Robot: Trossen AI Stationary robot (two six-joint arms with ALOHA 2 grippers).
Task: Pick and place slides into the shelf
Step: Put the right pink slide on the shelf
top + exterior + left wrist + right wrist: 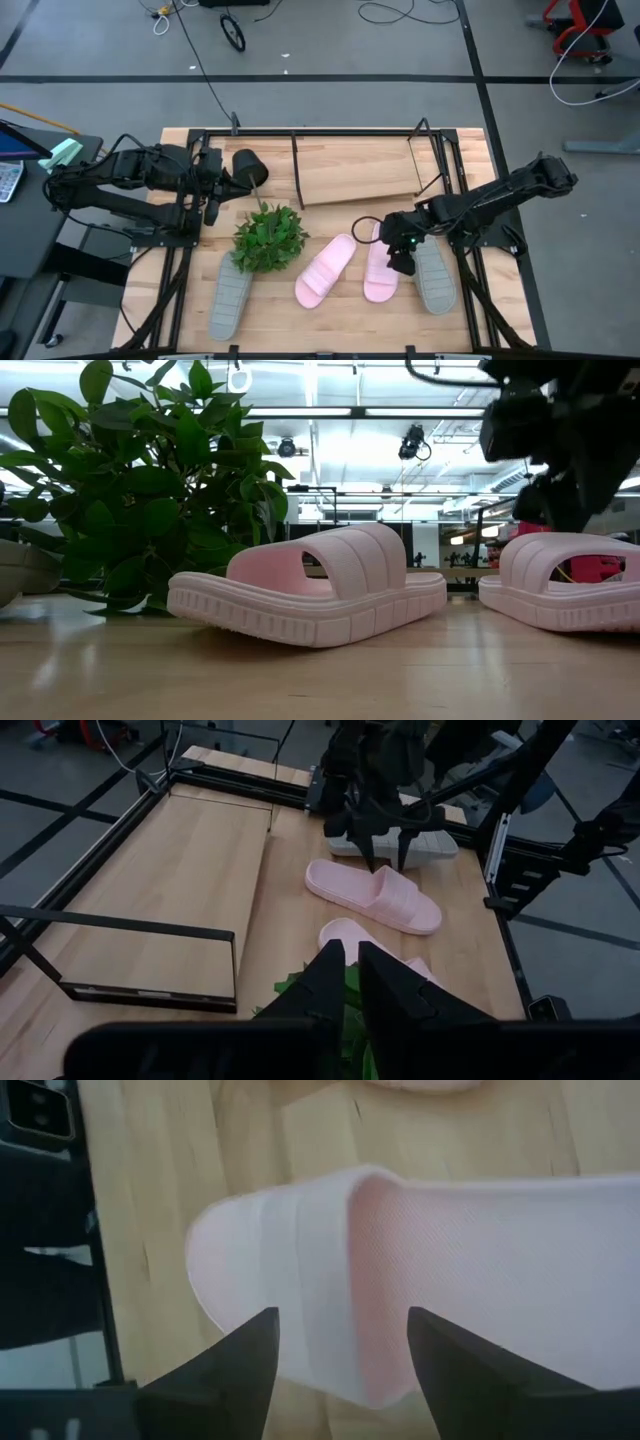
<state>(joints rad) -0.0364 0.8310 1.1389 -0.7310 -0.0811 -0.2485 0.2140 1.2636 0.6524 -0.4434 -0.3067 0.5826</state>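
Four slides lie on the worktop (330, 320), none yet on the shelf (360, 172). The right hand (400, 252) hangs directly over one pink slide (380, 265), the one nearer the right side. Its fingers (235, 1370) are partly open and hold nothing; through the wrist camera the slide's strap end fills the gap between them, with both fingers over the slide. So the fingers do not yet straddle the slide across its narrow way. The slide's long axis runs roughly front to back on the worktop, and the shelf sits beyond its far end, toward the back edge.

The second pink slide (326, 270) lies just beside it, angled, towards the plant (268, 238). A grey slide (434, 275) lies close on the right hand's other side, so I'd judge there is little room for the outer finger to drop without nudging it. The other grey slide (230, 298) sits well apart, at the left front past the plant.

The left hand (213, 187) waits at the back left, near a dark pot (250, 165); its fingers (325, 980) stand nearly together, empty. The right arm is plainly the nearer one for this slide.
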